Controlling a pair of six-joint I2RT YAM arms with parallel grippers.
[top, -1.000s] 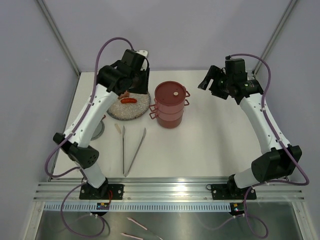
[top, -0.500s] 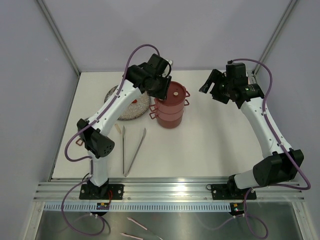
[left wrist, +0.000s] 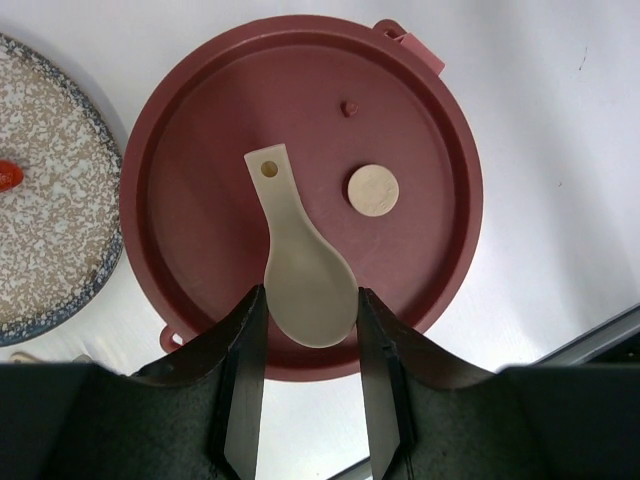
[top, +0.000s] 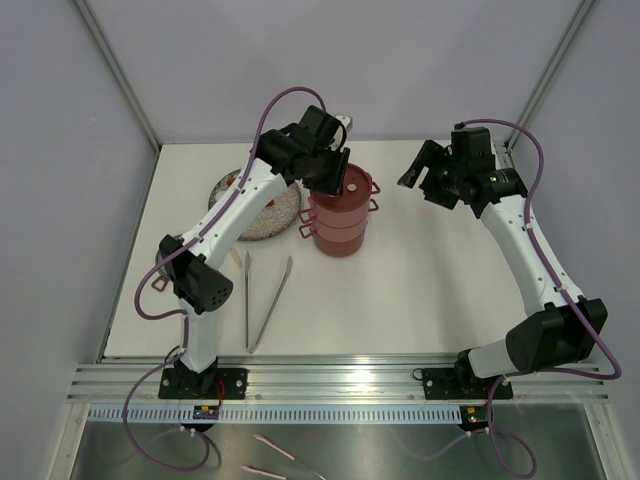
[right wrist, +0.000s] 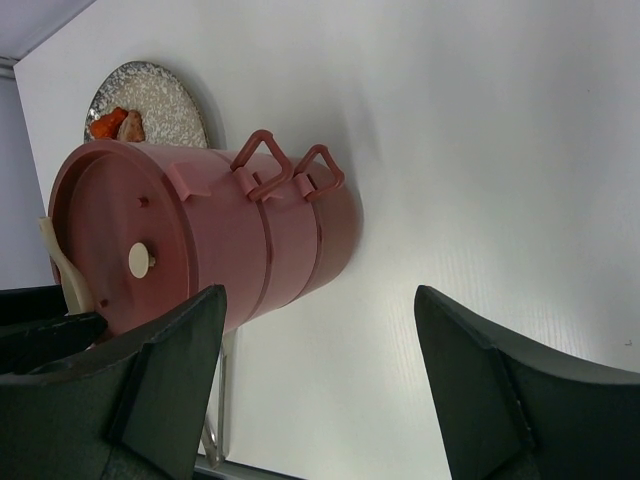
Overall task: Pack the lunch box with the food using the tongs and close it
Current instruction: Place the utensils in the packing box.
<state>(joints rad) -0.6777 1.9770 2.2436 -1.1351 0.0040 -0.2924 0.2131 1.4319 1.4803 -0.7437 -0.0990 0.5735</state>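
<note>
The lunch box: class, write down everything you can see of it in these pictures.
The lunch box is a round, dark-red stack of tiers, seemingly plastic, standing upright on the white table beside the speckled plate. Red loop handles stick out on two opposite sides. Its flat, rimmed lid is on, with a small beige knob near the centre. The left tool holds a cream spoon over the lid; whether the spoon touches it cannot be told.
</note>
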